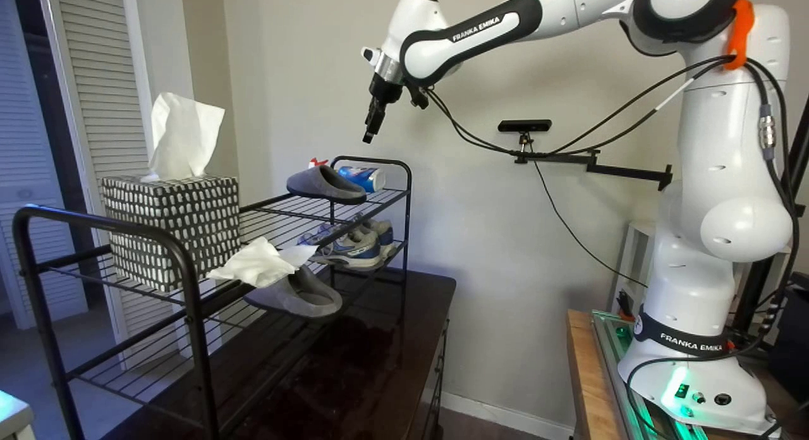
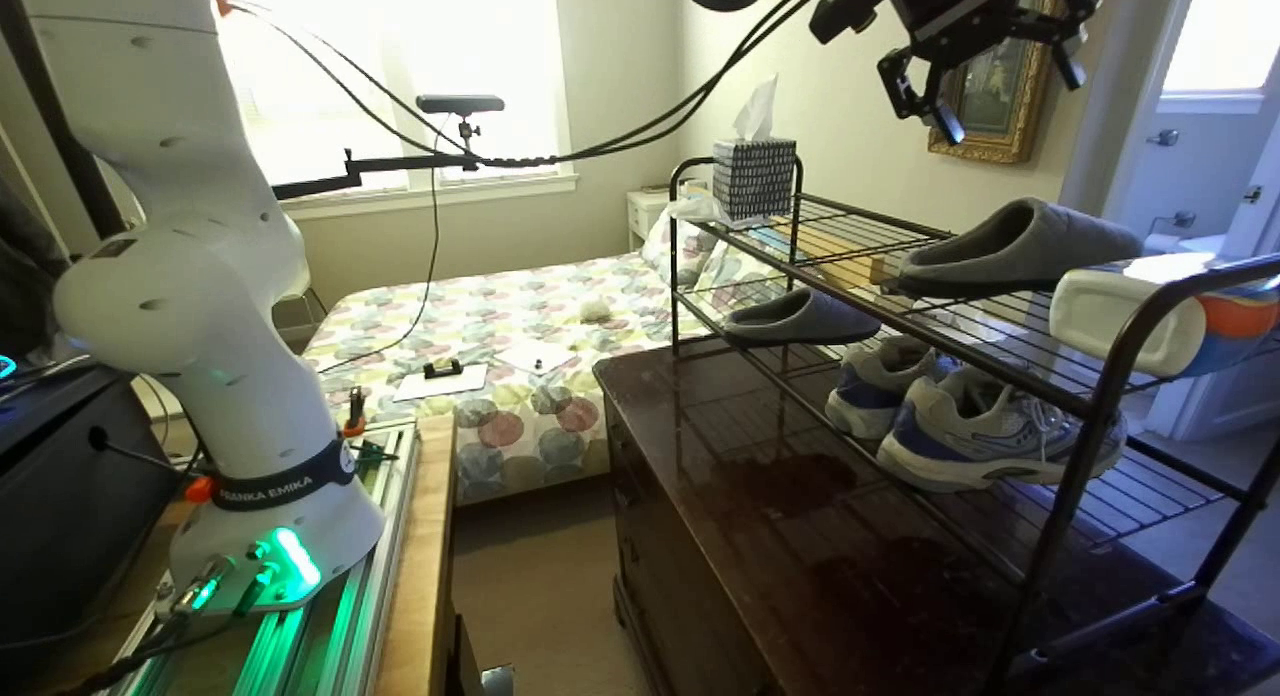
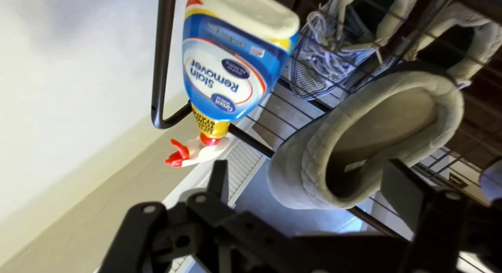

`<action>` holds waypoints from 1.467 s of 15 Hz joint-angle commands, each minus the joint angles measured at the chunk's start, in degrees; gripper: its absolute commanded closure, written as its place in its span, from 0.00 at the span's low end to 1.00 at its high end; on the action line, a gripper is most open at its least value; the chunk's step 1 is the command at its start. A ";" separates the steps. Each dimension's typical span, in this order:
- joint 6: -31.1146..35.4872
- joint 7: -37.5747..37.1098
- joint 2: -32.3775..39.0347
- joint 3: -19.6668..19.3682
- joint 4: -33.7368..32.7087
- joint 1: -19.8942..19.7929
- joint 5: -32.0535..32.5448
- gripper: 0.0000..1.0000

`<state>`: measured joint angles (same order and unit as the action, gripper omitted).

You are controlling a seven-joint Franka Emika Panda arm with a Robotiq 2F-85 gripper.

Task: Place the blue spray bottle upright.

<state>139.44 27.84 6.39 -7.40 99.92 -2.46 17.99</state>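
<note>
The blue spray bottle lies on its side on the rack's top shelf, at the end with the raised rail. Its white base faces the camera in an exterior view. In the wrist view the blue bottle shows a stain remover label, a yellow neck and a white-and-red spray head that reaches past the shelf's back bar. My gripper is above the rack, apart from the bottle. Its fingers are spread and empty. In the wrist view the open fingers have the bottle beyond the left one.
A grey slipper lies beside the bottle on the black rack; it also shows in the wrist view. A patterned tissue box stands at the far end. Sneakers and another slipper are on the lower shelf.
</note>
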 commanded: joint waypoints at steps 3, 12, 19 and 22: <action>-8.23 -8.51 15.37 -0.12 -19.81 1.11 9.13 0.00; -8.57 -7.96 14.74 0.85 -18.03 0.09 8.26 0.00; -4.77 -22.80 23.73 -1.40 -25.55 3.34 12.65 0.00; -3.58 -26.89 27.78 -3.31 -30.83 4.38 14.52 0.00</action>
<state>135.42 5.47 28.71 -8.30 76.87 0.59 30.03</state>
